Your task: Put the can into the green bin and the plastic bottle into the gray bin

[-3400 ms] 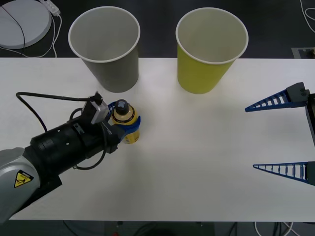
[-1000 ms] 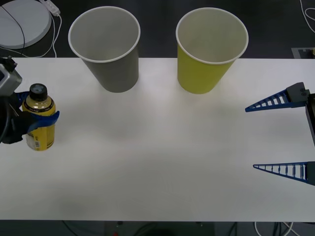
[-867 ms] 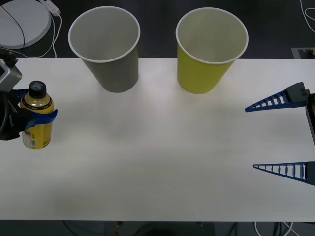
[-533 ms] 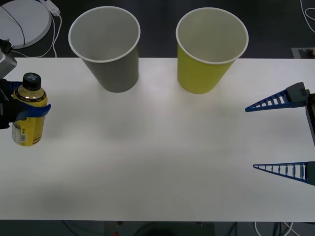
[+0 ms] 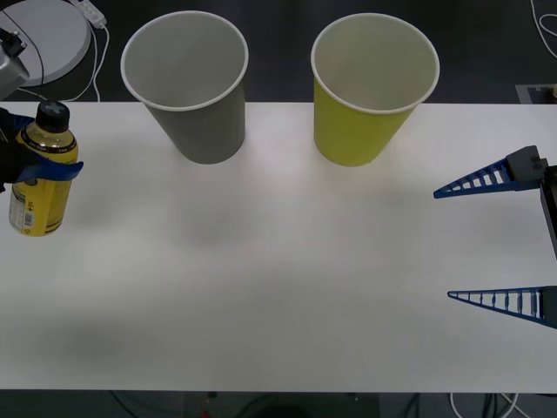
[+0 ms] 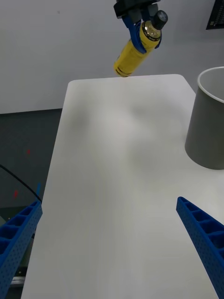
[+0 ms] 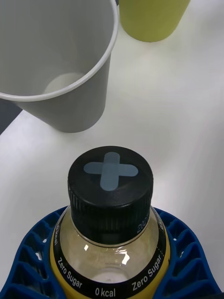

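My left gripper (image 5: pixel 42 169) is shut on the plastic bottle (image 5: pixel 33 205), a small yellow bottle with a dark cap, and holds it in the air at the table's far left edge. In the left wrist view the bottle's cap (image 7: pixel 110 186) sits between the blue fingers (image 7: pixel 29 261), with the gray bin (image 7: pixel 65 100) and the green bin (image 7: pixel 150 18) beyond. Both bins stand upright at the table's far edge, the gray bin (image 5: pixel 186 85) left of the green bin (image 5: pixel 374 87). My right gripper (image 5: pixel 442 245) rests open at the right. The can is out of view.
The white table (image 5: pixel 278 261) stretches bare between the two arms. A round white disc (image 5: pixel 39 39) with a cable lies beyond the table's back left corner. The right wrist view has the bottle (image 6: pixel 136 50) hanging above the table's far end, beside the gray bin (image 6: pixel 209 121).
My left gripper has carried the bottle up off the table and out to the far left edge. The right arm and both bins have stayed put.
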